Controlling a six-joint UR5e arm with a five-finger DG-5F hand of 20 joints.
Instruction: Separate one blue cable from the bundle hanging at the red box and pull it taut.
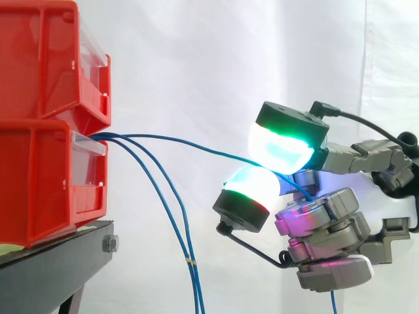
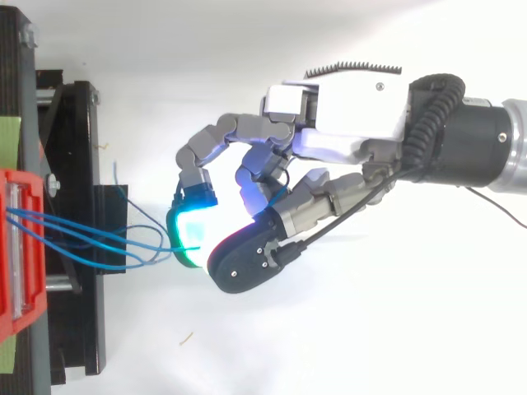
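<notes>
Two red bins (image 1: 39, 65) stacked on black stand (image 1: 52, 275), fronts at edge nearest hand (image 2: 354, 123). Three blue cables leave lower bin (image 1: 39, 183). One cable (image 1: 196, 145) runs across, pinched between two glowing fingertips (image 1: 281, 147). Two hanging cables (image 1: 190, 260) droop past stand's edge. Remaining fingers curled.

The red bins (image 1: 39, 131) are cut by the side view's left edge; where the blue cables (image 1: 190, 261) start at the bins is hidden; two cables run off the bottom edge; the third cable (image 1: 196, 145) vanishes between the pads (image 1: 278, 147) of the robot hand (image 2: 362, 123), its grip point hidden; the arm (image 2: 494, 148) is cut by the top view's right edge.
</notes>
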